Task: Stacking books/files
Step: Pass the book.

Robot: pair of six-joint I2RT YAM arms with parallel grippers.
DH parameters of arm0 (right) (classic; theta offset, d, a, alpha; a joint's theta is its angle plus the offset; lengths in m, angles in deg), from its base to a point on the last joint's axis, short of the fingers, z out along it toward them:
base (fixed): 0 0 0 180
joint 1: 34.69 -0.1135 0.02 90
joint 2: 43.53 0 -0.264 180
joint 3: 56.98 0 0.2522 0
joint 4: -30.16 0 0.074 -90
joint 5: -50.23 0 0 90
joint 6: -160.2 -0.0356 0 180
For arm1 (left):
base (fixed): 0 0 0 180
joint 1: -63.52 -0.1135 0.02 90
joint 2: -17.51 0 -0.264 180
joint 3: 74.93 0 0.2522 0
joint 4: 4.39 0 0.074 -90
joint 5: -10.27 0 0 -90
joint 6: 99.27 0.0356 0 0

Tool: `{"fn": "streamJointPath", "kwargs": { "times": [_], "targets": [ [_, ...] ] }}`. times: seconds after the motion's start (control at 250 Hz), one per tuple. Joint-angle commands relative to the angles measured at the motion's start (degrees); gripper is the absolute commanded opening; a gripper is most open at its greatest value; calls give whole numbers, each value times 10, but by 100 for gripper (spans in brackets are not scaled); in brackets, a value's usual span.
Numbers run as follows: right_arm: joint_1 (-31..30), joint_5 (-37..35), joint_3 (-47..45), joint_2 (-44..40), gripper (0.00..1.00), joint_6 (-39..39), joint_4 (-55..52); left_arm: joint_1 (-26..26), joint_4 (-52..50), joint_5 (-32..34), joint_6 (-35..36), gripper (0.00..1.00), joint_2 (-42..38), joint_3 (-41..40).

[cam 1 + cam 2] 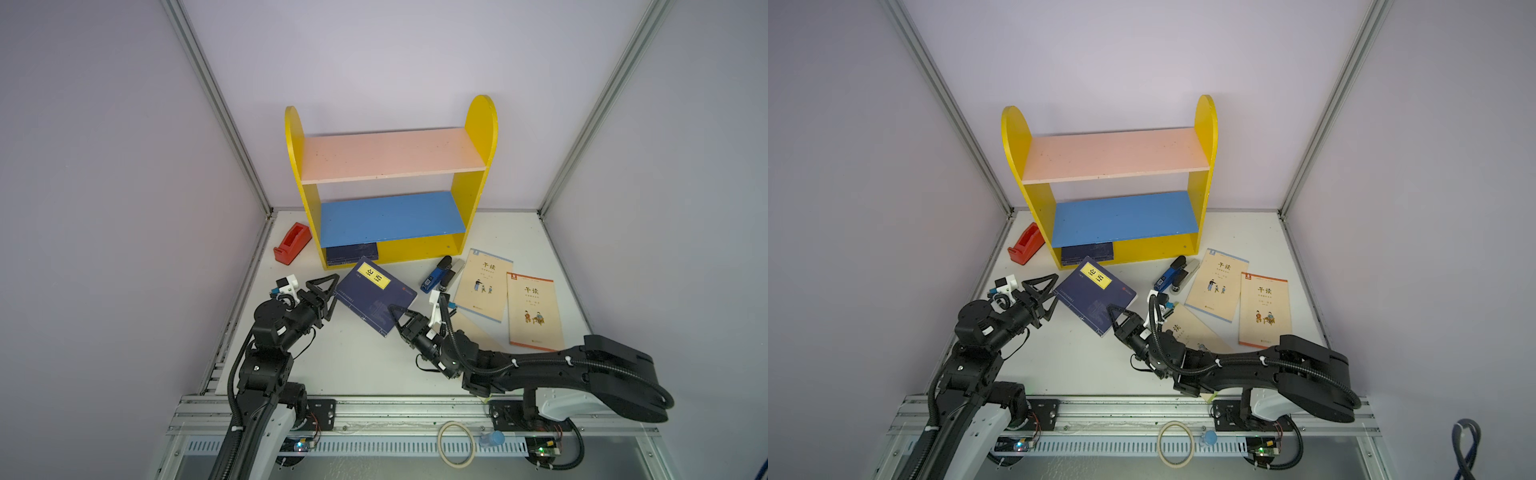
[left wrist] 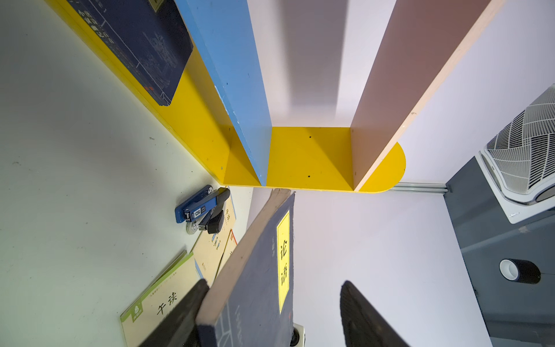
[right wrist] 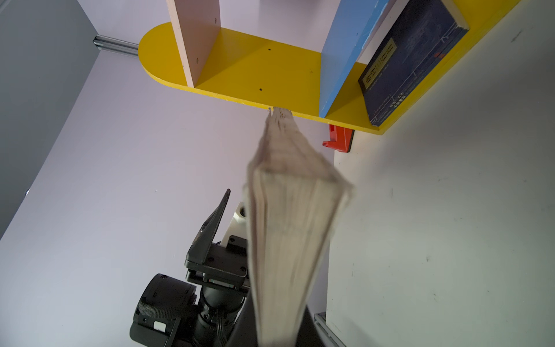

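Observation:
A dark navy book (image 1: 374, 295) (image 1: 1094, 293) with a yellow title label hangs tilted above the table in front of the shelf. My right gripper (image 1: 397, 316) (image 3: 279, 330) is shut on its near corner, and the fanned page edge (image 3: 288, 225) fills the right wrist view. My left gripper (image 1: 332, 297) (image 2: 270, 315) is open around the book's left edge (image 2: 255, 285); one finger (image 2: 186, 309) is against the book and the other stands clear of it. A second navy book (image 1: 351, 253) (image 3: 411, 60) lies on the bottom shelf. Two cream books (image 1: 484, 284) (image 1: 534, 311) lie at right. A third cream book (image 1: 1187, 330) is partly under my right arm.
The yellow shelf unit (image 1: 473, 187) with pink and blue boards stands at the back. A blue-and-black stapler (image 1: 438, 274) lies between the held book and the cream books. A red tape dispenser (image 1: 292, 243) sits left of the shelf. A tape ring (image 1: 456, 444) lies on the front rail.

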Motion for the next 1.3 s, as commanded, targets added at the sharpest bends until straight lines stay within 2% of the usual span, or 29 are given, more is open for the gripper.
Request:
{"fn": "streamJointPath", "kwargs": {
  "times": [0.0,0.184,0.492,0.576,0.772,0.836,0.968,1.1,1.216,1.296],
  "targets": [
    [0,10,4,-2,0,3,8,-1,38,-16,4,70,-6,0],
    [1,24,15,5,0,8,11,0,47,-18,3,69,-7,0],
    [3,45,35,30,0,8,13,0,65,-20,-5,54,-5,-10],
    [5,48,36,35,0,4,16,0,67,-20,-3,45,-7,-12],
    [13,72,41,36,0,15,18,0,92,-9,-14,12,-12,-33],
    [13,76,47,30,10,32,14,-1,100,3,-25,0,-17,-44],
    [3,60,69,4,27,48,-56,-1,76,40,-35,0,-41,-51],
    [-21,16,79,-5,32,51,-78,0,11,108,-34,0,-91,-45],
    [-46,-38,85,5,39,19,-81,5,-44,181,-35,0,-149,-46],
    [-59,-56,106,27,40,4,-85,12,-63,214,-32,0,-180,-48]
  ]
}}
